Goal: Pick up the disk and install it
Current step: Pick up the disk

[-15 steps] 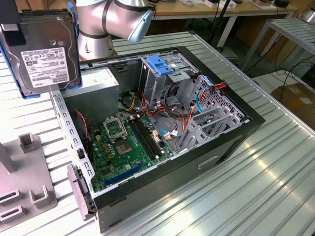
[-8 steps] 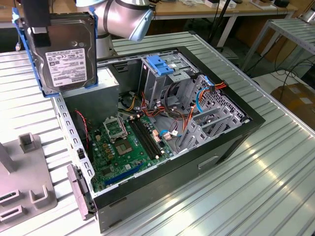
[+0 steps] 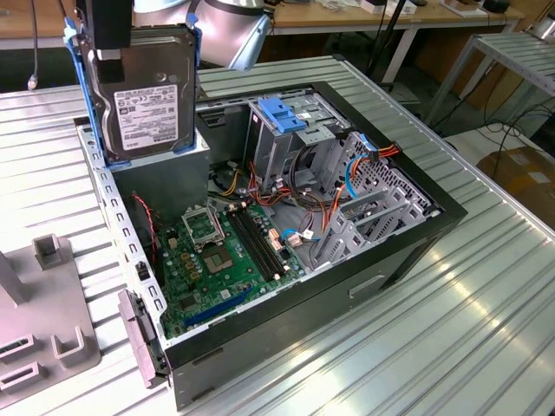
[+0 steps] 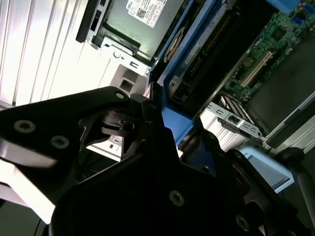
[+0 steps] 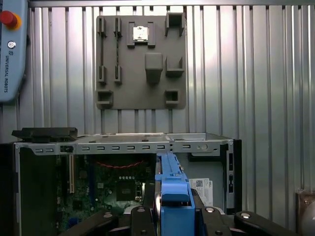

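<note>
The disk point(image 3: 143, 100) hangs upright in the air above the far left corner of the open computer case point(image 3: 451, 217), label facing the exterior view, over the grey power-supply box point(image 3: 160, 178). The gripper point(image 3: 107, 43) has its fingers point(image 3: 109, 69) clamped on the disk's upper edge; in the first wrist view the blue-framed disk point(image 5: 170, 194) shows edge-on. Below lie the green motherboard point(image 3: 217, 260) and the drive cage point(image 3: 277, 147) with its blue clip point(image 3: 282, 114). The case stands on the ribbed metal counter point(image 3: 451, 329), near a grey fixture plate point(image 5: 140, 61).
</note>
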{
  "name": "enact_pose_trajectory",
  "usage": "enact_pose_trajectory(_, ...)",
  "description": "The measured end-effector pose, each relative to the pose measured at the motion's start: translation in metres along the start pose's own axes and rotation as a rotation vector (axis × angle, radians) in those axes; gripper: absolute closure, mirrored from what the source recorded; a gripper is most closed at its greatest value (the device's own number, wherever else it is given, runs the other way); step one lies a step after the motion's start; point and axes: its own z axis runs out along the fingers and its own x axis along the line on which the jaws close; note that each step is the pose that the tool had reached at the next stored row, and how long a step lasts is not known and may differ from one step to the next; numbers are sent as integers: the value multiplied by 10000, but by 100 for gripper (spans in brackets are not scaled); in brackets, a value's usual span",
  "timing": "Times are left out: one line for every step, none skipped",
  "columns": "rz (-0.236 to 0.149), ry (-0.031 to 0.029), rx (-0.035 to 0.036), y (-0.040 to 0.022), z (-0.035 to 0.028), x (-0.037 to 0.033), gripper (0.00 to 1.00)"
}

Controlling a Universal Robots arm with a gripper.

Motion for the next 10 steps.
enact_pose_trajectory(1,0,0,-28,0,-1,63)
enact_pose_trajectory(0,1,-1,-42,-1,-1,63)
enact_pose_trajectory(0,1,-1,-45,0,-1,63)
enact_pose_trajectory(1,0,0,-45,0,-1,63)
enact_pose_trajectory(1,0,0,-45,0,-1,63)
enact_pose_trajectory(1,-1,0,-45,0,-1,63)
enact_pose_trajectory(0,0,0,-46,0,-1,63)
enact_pose_trajectory(0,0,-1,-46,0,-1,63)
enact_pose_trajectory(1,0,0,-46,0,-1,63)
enact_pose_trajectory(0,0,0,-49,0,-1,63)
